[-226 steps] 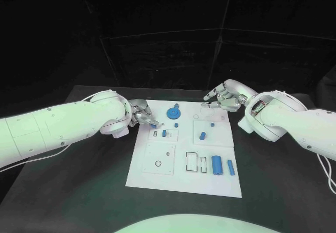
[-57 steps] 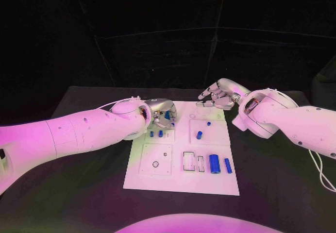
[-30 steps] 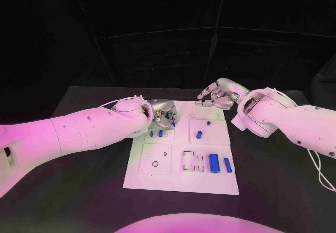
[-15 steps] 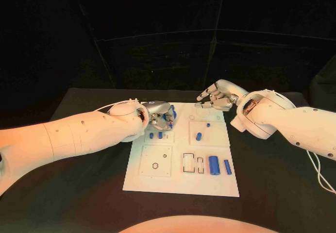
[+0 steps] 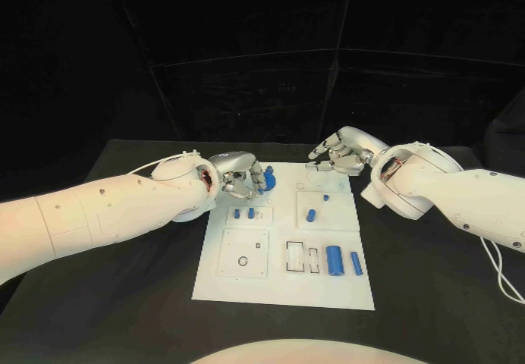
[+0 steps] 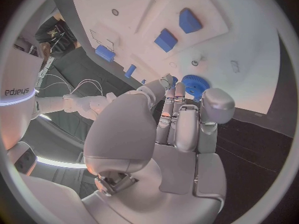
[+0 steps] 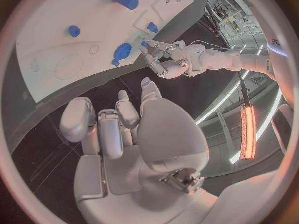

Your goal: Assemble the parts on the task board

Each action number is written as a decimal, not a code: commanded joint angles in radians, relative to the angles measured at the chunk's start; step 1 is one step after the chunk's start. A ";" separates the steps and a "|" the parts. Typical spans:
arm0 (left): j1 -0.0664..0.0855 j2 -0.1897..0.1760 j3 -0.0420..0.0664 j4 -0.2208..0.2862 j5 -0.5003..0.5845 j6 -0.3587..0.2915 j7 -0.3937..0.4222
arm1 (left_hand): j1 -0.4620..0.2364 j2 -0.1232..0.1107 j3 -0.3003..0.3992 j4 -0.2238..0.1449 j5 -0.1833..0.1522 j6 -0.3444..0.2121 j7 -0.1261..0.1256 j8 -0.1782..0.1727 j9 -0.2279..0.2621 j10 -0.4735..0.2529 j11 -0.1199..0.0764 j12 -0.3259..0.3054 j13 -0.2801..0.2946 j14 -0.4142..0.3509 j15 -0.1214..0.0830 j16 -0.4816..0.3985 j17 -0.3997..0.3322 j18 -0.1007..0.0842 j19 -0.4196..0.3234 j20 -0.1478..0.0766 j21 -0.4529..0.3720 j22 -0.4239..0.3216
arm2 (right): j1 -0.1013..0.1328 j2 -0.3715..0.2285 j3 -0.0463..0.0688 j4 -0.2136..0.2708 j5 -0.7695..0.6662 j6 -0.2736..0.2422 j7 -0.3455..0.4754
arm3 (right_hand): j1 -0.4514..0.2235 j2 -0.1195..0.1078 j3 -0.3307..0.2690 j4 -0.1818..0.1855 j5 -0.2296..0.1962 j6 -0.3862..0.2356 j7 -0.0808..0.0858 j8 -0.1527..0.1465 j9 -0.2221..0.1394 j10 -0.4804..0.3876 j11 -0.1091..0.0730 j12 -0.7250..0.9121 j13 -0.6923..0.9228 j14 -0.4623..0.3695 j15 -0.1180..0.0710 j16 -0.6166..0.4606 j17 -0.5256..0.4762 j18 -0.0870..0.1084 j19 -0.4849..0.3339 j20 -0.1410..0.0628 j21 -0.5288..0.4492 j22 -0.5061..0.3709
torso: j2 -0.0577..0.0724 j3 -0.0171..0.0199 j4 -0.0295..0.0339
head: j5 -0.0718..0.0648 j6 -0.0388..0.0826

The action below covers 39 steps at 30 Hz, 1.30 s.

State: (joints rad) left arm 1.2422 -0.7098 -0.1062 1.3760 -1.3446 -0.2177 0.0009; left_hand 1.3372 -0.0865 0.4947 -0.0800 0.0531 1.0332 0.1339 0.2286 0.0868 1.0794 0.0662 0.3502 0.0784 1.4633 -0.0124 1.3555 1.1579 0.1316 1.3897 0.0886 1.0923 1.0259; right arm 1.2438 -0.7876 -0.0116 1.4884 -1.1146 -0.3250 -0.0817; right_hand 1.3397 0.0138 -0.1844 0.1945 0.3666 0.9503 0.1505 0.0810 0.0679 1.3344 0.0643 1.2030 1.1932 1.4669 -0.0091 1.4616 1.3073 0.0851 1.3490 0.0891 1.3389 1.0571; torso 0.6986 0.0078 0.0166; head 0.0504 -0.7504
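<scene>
The blue gear [image 5: 268, 176] lies on the far-left part of the task board [image 5: 284, 288], at 3 o'clock from the left hand [image 5: 240, 177], whose fingers [image 6: 177, 115] touch it, curled close; a real grasp I cannot tell. The right hand [image 5: 344, 154], half curled, holds nothing.
</scene>
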 commanded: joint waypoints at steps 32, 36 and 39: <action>-0.001 -0.031 0.001 -0.018 0.024 0.077 -0.022 | -0.014 -0.007 0.011 -0.002 -0.003 0.013 0.003 -0.009 -0.002 0.015 0.004 -0.012 -0.005 0.028 -0.001 0.005 -0.004 -0.017 0.001 0.000 0.011 0.008 | 0.002 0.001 0.000 -0.001 0.001 0.001 0.008 | 0.007 0.009 -0.005 0.000 0.005 0.003 -0.001 0.006 0.001 -0.007 -0.002 -0.004 0.000 0.061 -0.006 -0.006 0.073 0.012 -0.005 0.002 -0.004 -0.001 | 0.002 0.0009 -0.0036 | 0.007 -0.008; -0.002 -0.025 0.000 -0.025 0.024 0.080 -0.022 | -0.014 -0.008 0.011 -0.002 -0.003 0.014 0.003 -0.009 -0.002 0.015 0.004 -0.013 -0.005 0.028 -0.001 0.004 -0.005 -0.017 0.001 0.000 0.011 0.008 | 0.002 0.001 0.000 -0.001 0.001 0.001 0.008 | 0.007 0.009 -0.005 0.000 0.005 0.003 -0.001 0.006 0.001 -0.007 -0.002 -0.004 0.000 0.061 -0.006 -0.006 0.073 0.012 -0.005 0.002 -0.004 -0.001 | 0.002 0.0008 -0.0028 | 0.006 -0.008; -0.003 -0.021 0.000 -0.030 0.024 0.082 -0.022 | -0.014 -0.008 0.011 -0.002 -0.003 0.014 0.003 -0.009 -0.002 0.015 0.004 -0.013 -0.005 0.028 -0.001 0.004 -0.005 -0.017 0.001 0.000 0.011 0.008 | 0.002 0.001 0.000 -0.001 0.001 0.001 0.008 | 0.007 0.009 -0.005 0.000 0.005 0.003 -0.001 0.006 0.001 -0.007 -0.002 -0.004 0.000 0.061 -0.006 -0.006 0.073 0.012 -0.005 0.002 -0.004 -0.001 | 0.002 0.0011 -0.0030 | 0.006 -0.009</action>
State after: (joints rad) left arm 1.2389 -0.7324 -0.1068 1.3473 -1.3251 -0.1504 -0.0182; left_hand 1.3326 -0.0911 0.5000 -0.0800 0.0531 1.0400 0.1336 0.2244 0.0859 1.0901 0.0697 0.3407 0.0742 1.4633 -0.0122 1.3554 1.1539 0.1317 1.3895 0.0888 1.1018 1.0355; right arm 1.2437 -0.7872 -0.0117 1.4865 -1.1147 -0.3249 -0.0814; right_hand 1.3437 0.0177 -0.1844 0.1945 0.3666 0.9503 0.1505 0.0810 0.0679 1.3344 0.0643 1.2030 1.1931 1.4669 -0.0091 1.4615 1.3079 0.0851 1.3490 0.0891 1.3389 1.0572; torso 0.7005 0.0085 0.0135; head 0.0568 -0.7586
